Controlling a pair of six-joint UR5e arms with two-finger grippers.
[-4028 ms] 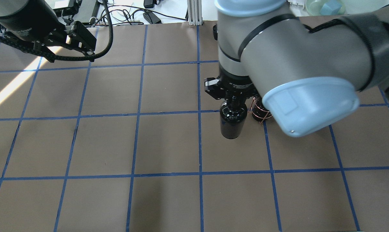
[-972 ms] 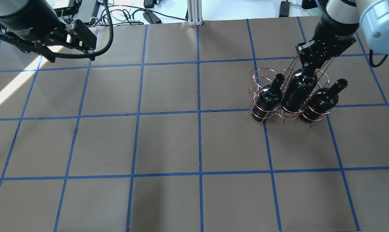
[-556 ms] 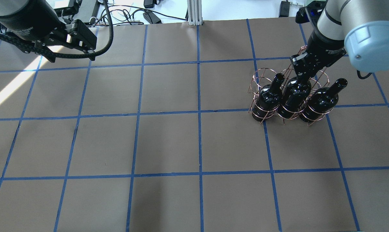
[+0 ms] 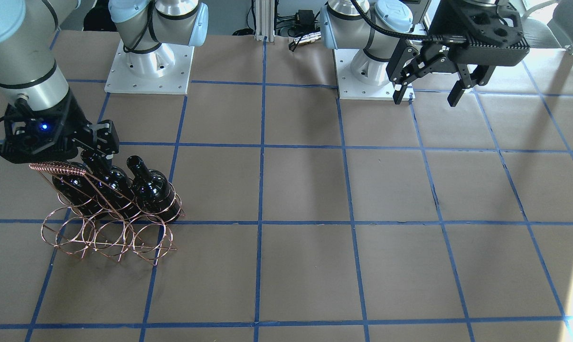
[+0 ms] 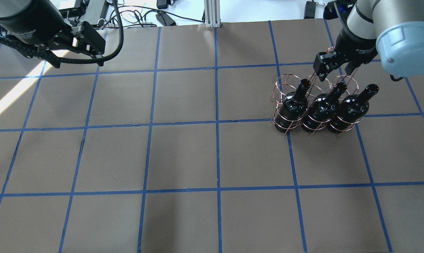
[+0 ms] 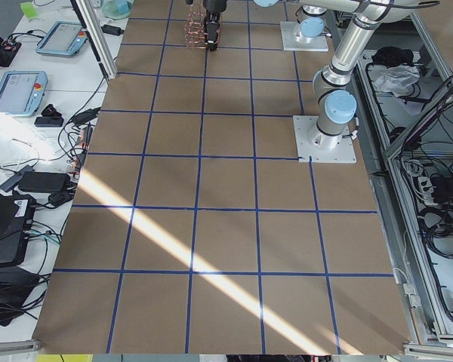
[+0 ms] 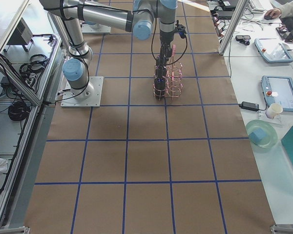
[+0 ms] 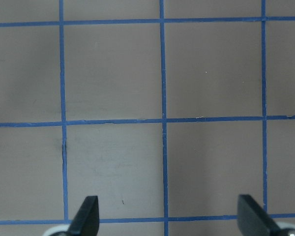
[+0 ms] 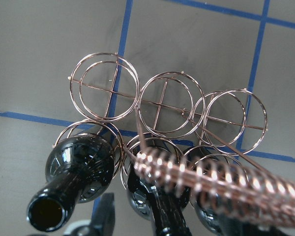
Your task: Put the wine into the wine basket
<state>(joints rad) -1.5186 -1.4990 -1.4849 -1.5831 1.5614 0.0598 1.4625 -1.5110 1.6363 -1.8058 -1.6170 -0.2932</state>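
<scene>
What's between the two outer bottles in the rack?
A third dark glass wine bottle, in the middle ring of the copper wire basket; overhead view shows it.

Brown, blue-gridded table (image 5: 183, 154) carries the wine basket (image 9: 162, 103).

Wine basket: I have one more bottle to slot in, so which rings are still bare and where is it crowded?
The wine basket has three bare rings on the operators' side, beyond its coil handle. The robot-side row is crowded: three wine bottles fill it, with the right gripper just above the middle one.
</scene>
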